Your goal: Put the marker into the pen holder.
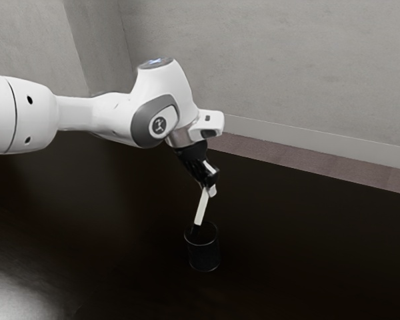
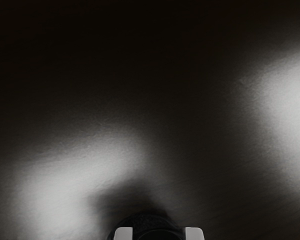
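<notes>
Grey wall (image 1: 287, 67), pale baseboard (image 1: 307, 143); dark table (image 1: 313, 233), spreading to either side of the pen holder (image 1: 205, 259), far edge well apart from it. One white arm (image 1: 93, 113), mine, reaching from the exterior view's left, hand angled downward. One claw (image 1: 210, 189), open at the upper end of one white marker (image 1: 201, 208), tilted, dark tip at the holder's mouth.

1. The exterior view looks from the arm's (image 1: 100, 120) side, standing well back, angled down across the table (image 1: 307, 247) toward the wall (image 1: 280, 60).
2. The wrist view rides beside the gripper (image 1: 209, 190), much nearer, facing the table.
3. Both views share part of the tabletop.
</notes>
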`<state>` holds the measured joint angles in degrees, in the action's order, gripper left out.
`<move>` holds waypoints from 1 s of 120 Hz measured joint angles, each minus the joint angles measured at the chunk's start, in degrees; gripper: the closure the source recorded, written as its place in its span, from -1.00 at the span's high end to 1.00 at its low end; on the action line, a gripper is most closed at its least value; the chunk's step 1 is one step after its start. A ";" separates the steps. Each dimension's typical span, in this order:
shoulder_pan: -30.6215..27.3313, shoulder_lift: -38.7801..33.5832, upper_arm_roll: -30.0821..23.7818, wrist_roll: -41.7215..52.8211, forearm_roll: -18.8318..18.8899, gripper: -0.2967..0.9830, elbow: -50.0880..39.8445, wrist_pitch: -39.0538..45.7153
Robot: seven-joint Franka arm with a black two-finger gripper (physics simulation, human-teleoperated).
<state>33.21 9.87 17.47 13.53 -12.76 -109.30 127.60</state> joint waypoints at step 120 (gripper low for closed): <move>0.67 -1.02 0.13 -3.25 -0.68 -0.59 -2.52 0.89</move>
<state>33.88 8.85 17.60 10.28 -13.44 -111.82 128.49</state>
